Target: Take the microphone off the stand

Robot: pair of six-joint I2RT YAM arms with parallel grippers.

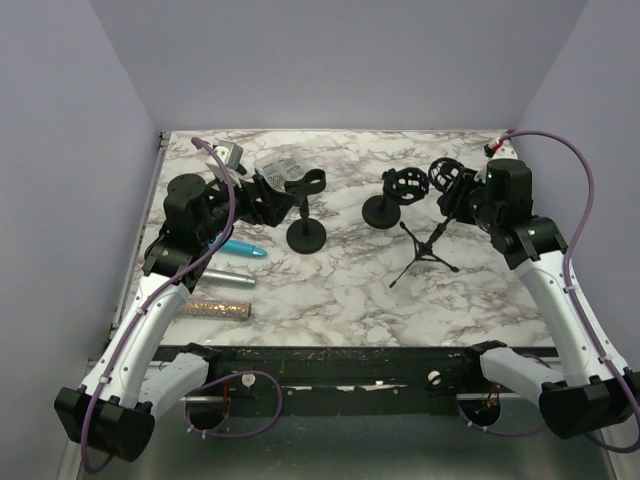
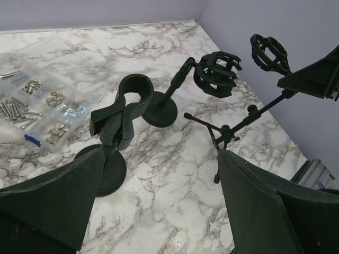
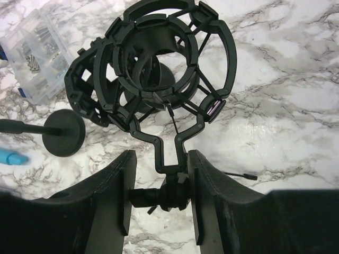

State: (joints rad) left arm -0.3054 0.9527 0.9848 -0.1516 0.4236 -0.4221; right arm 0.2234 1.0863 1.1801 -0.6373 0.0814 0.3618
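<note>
No microphone sits in any holder. The black clip stand (image 1: pixel 306 235) has an empty clip (image 2: pixel 131 101). The round-base stand (image 1: pixel 381 211) has an empty shock mount (image 2: pixel 216 73). The tripod stand (image 1: pixel 425 255) has an empty shock mount (image 3: pixel 159 69). Three microphones lie on the table at the left: a blue one (image 1: pixel 243 249), a silver one (image 1: pixel 215 277) and a glittery one (image 1: pixel 218 308). My left gripper (image 1: pixel 270 200) is open and empty beside the clip stand, and its own view (image 2: pixel 160 154) shows this too. My right gripper (image 3: pixel 161 157) is shut on the tripod stand's swivel joint (image 3: pixel 169 193) under its mount.
A clear plastic box of screws (image 1: pixel 280 165) stands at the back left, behind the clip stand, and also shows in the left wrist view (image 2: pixel 32 100). The tripod's legs (image 2: pixel 222 137) spread over the marble table (image 1: pixel 340 290). Grey walls close in the back and sides.
</note>
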